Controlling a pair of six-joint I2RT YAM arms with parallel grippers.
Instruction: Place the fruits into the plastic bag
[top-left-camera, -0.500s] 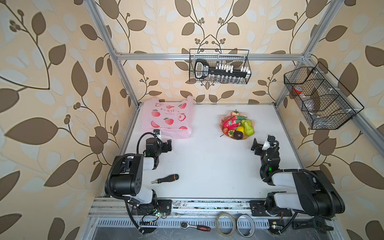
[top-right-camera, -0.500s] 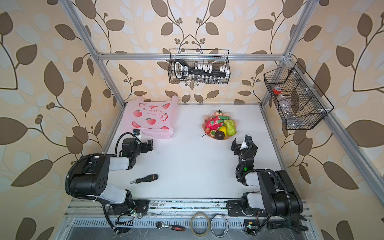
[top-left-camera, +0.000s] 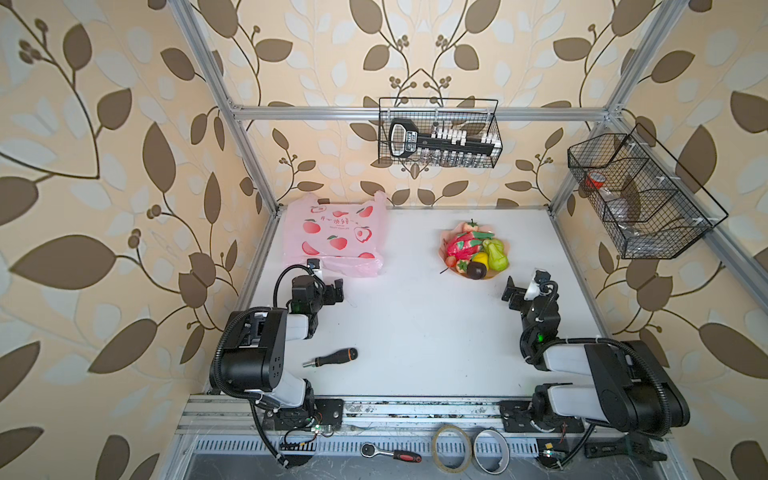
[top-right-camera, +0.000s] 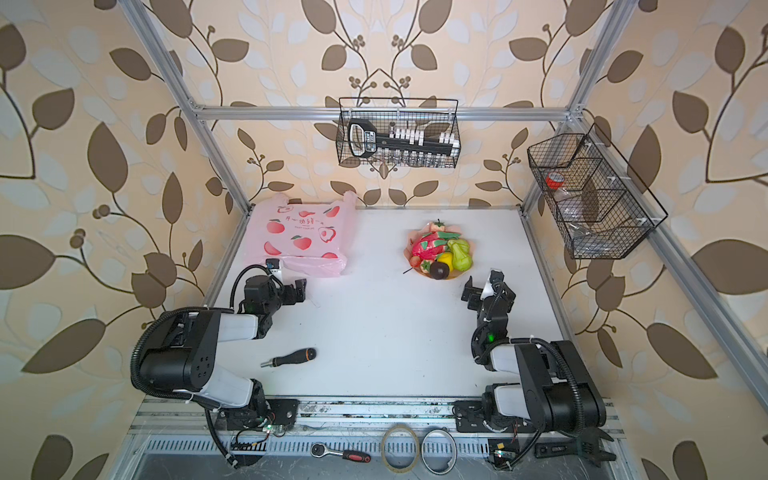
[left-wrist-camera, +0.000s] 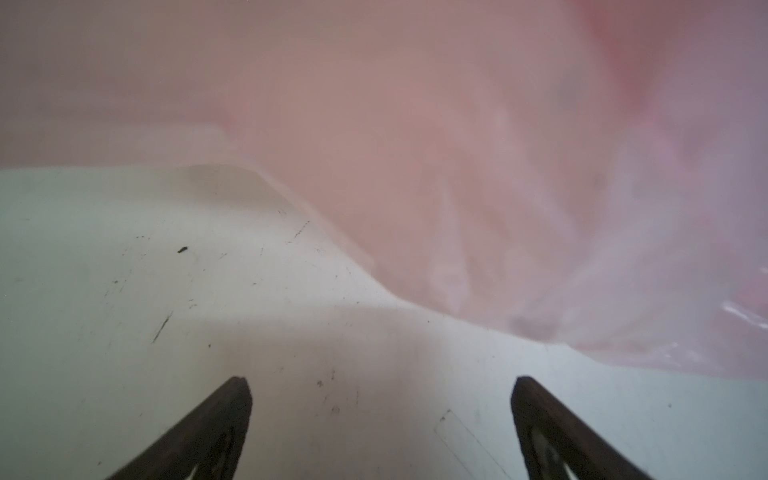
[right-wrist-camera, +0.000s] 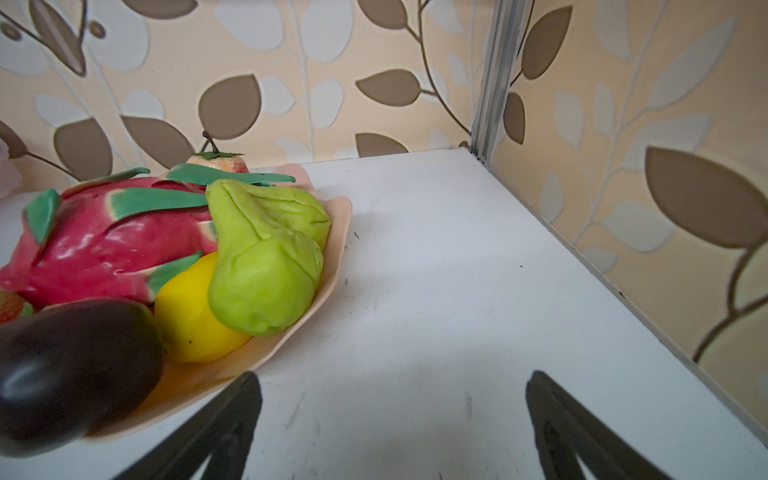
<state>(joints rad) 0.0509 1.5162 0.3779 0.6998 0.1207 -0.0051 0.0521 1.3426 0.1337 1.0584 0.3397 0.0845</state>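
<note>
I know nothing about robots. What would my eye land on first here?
The bright fruits piled on a scalloped plate at the back right, dominated by a pink-red dragon fruit. At the back left lies the pale-pink plastic bag printed with red peaches. The left gripper and right gripper stand open nearby.

Plastic bag (top-left-camera: 332, 237) lies flat at far left of the white table (top-left-camera: 415, 324). Fruits (top-left-camera: 473, 249) are heaped on a peach plate (top-left-camera: 444, 246), far right. Left gripper (top-left-camera: 340, 291) sits just beside the bag's near edge and right gripper (top-left-camera: 523, 283) near the plate, both empty. Screwdriver (top-left-camera: 332, 357) lies near left.
</note>
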